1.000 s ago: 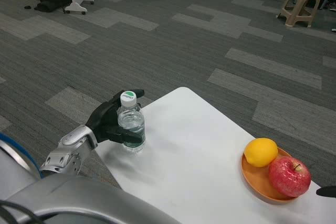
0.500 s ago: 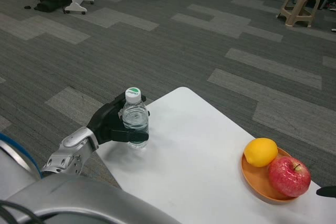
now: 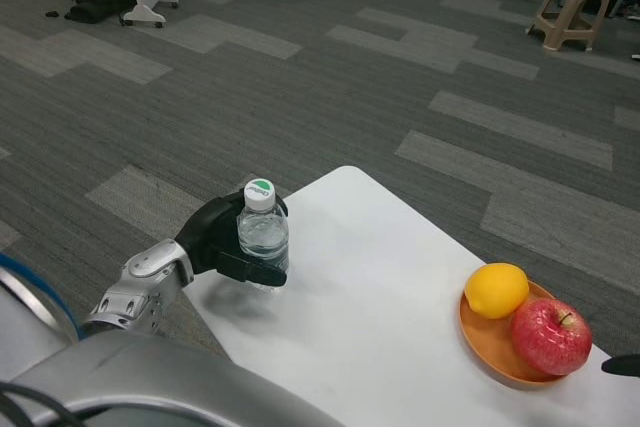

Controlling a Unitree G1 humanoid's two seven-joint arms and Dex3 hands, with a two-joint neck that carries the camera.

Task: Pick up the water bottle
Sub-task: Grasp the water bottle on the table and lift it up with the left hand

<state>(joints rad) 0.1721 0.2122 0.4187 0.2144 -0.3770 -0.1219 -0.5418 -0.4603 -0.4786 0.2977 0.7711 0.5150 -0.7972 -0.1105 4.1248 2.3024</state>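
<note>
- Water bottle: small, clear, with a white cap marked green; it sits in the left hand at the table's left edge, near the far corner.
- Bottle tilts slightly, cap leaning to the left; I cannot tell if its base touches the tabletop, since fingers cover the lower part.
- Left hand: black fingers wrapped around the bottle's lower body from the left side, thumb side in front of it; the hand grips the bottle.
- Left forearm: silver, reaching in from the lower left, outside the table's left edge.
- Right hand: only a dark tip shows at the picture's right border, beside the table's right edge; too little is visible to tell whether it is spread or closed.
- Orange plate: near the table's right edge, well apart from the bottle.
- Orange fruit: on the plate's far-left part, touching the apple.
- Red apple: on the plate, just right of the fruit.
- Beige stool: on the grey carpet at the far right.
</note>
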